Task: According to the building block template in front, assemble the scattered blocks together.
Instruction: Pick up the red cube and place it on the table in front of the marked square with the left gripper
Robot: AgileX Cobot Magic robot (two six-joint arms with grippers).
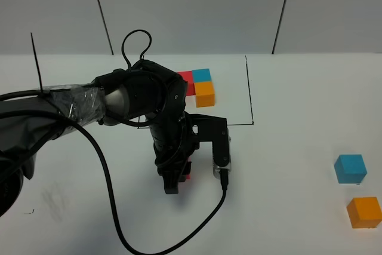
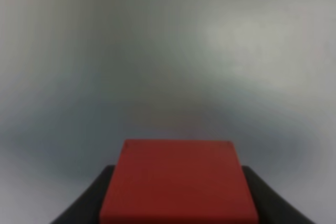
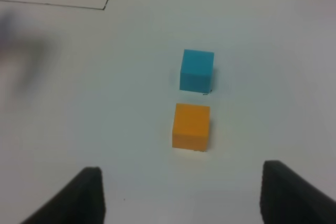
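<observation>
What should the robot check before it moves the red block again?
1. Left tool grips the red block: ok.
2. Red block lifted off the table: cannot tell.
3. Template in full view from the high camera: not ok, partly hidden.
4. Blue block and orange block lie free, not touching: ok.
5. Right tool open and empty: ok.
</observation>
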